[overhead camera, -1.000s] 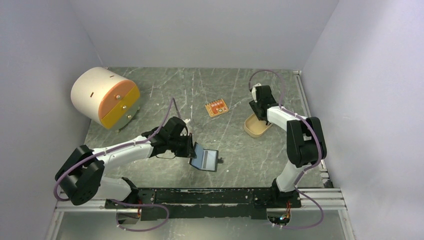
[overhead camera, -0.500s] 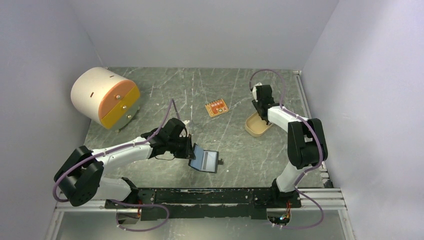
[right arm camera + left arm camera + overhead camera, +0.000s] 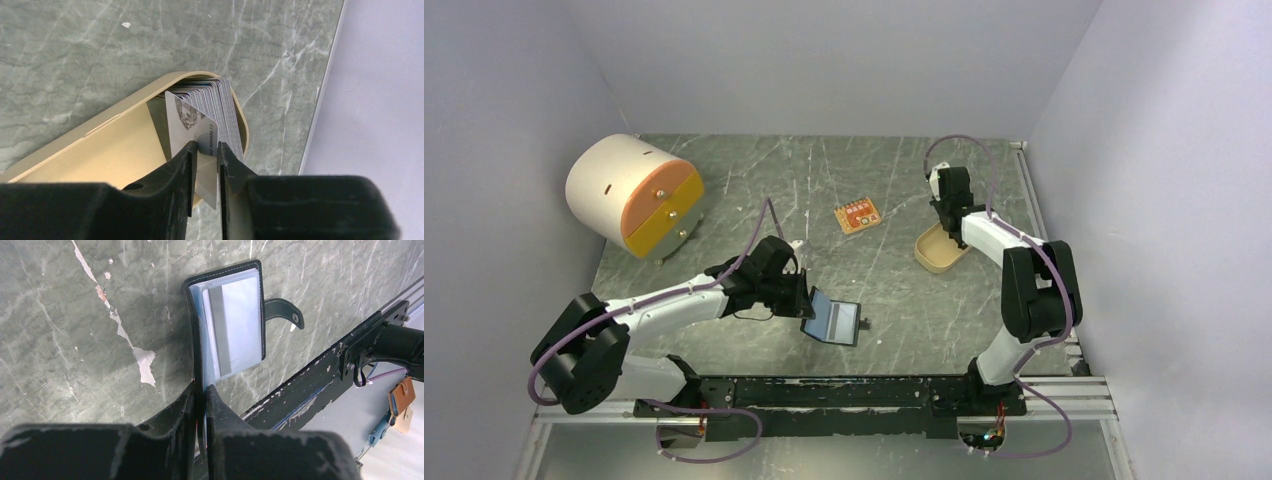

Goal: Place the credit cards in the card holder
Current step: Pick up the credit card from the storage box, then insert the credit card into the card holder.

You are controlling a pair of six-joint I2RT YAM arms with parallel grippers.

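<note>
The right claw [image 3: 205, 150] has narrowed around one thin grey credit card [image 3: 192, 125] tipped up from the stack [image 3: 225, 105] in the tan oval tray [image 3: 100, 145], firm grip unclear, while well left of the tray the left claw [image 3: 200, 390] clenches the open black folding card holder [image 3: 235, 320] awaiting it.

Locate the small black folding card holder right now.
Top view: the small black folding card holder sits open centrally near the black front rail, its left flap pinched by the left gripper.
</note>
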